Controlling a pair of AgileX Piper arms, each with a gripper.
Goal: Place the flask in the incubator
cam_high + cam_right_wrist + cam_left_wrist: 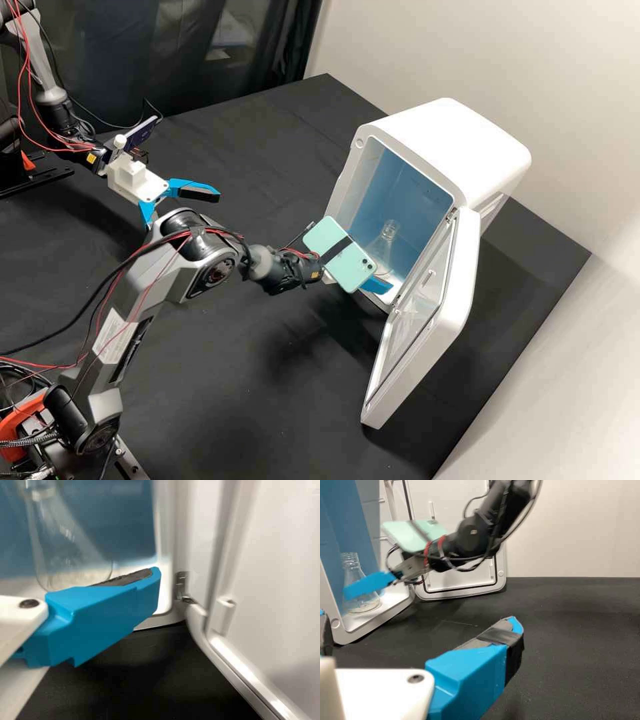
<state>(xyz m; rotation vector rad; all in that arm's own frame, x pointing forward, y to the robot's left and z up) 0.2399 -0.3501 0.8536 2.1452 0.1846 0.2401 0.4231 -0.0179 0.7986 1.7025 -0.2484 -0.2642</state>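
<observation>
High view gives you the flask (pixel 389 233), clear glass with a narrow neck, upright inside the white incubator (pixel 460 153), at 3 o'clock on the table (pixel 267 373). The door (pixel 427 313) hangs open at 5 o'clock. Right end effector (pixel 373 283) is at the opening, 7 o'clock of the flask, parted and empty, a green phone (pixel 340 253) strapped on its wrist. Left end effector (pixel 181 209), far at 9 o'clock, is spread wide, empty.

A black bench (pixel 267 373) covers most of the scene, and its cloth is matt with a few soft folds. A plain white wall (pixel 533 60) stands from 12 to 3 o'clock. Dark curtains (pixel 167 47) hang at 11 o'clock. A pale wall stands at 4 o'clock, evenly lit.
</observation>
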